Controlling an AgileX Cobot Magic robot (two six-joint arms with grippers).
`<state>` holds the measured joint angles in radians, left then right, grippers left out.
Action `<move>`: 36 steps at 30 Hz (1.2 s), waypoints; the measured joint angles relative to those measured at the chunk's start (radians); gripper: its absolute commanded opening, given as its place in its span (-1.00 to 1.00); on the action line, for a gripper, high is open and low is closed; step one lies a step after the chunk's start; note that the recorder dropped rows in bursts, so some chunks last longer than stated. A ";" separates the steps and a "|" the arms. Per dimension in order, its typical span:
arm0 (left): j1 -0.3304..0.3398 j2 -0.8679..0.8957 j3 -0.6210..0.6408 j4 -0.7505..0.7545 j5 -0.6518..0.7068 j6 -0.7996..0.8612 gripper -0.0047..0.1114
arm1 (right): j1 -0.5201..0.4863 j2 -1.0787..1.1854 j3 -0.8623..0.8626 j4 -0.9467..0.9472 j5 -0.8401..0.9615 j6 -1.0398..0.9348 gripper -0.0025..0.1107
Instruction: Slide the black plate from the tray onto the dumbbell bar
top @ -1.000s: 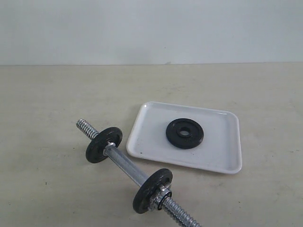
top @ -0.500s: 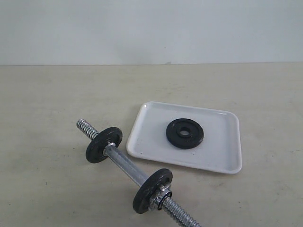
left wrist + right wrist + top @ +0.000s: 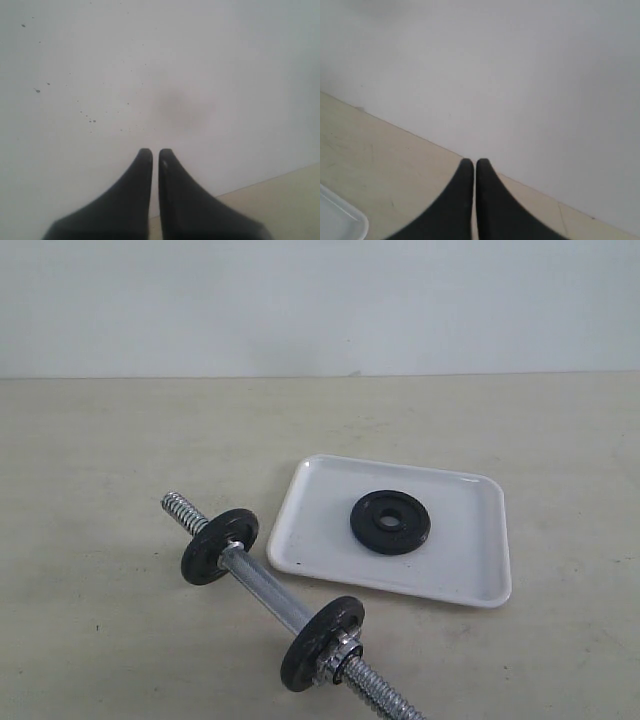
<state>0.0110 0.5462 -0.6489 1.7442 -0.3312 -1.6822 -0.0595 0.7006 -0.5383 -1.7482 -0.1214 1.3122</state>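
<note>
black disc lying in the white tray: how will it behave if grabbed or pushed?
The black plate looks like rigid cast metal: probably stiff and heavy for its size. Lying flat on the smooth tray, it would likely slide, not roll, until the low rim stops it. Its thin edge offers little to pinch; the centre hole may help.

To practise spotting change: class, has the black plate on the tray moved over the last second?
No. The black plate sits at the same spot inside the tray, judged against its rim.
</note>
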 measured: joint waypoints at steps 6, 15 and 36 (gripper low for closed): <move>0.000 0.000 0.000 0.000 -0.002 0.000 -0.84 | 0.000 0.002 0.000 0.000 -0.006 0.301 -0.96; 0.000 0.000 0.000 0.000 -0.023 0.000 -0.84 | 0.000 0.142 0.000 0.002 -0.211 0.719 -0.96; 0.000 0.000 0.000 0.000 -0.053 0.026 -0.84 | 0.168 0.098 -0.006 -0.008 0.442 -0.921 -0.96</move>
<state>0.0110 0.5462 -0.6489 1.7442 -0.3845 -1.6560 0.1090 0.7981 -0.5448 -1.7557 0.3202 0.3917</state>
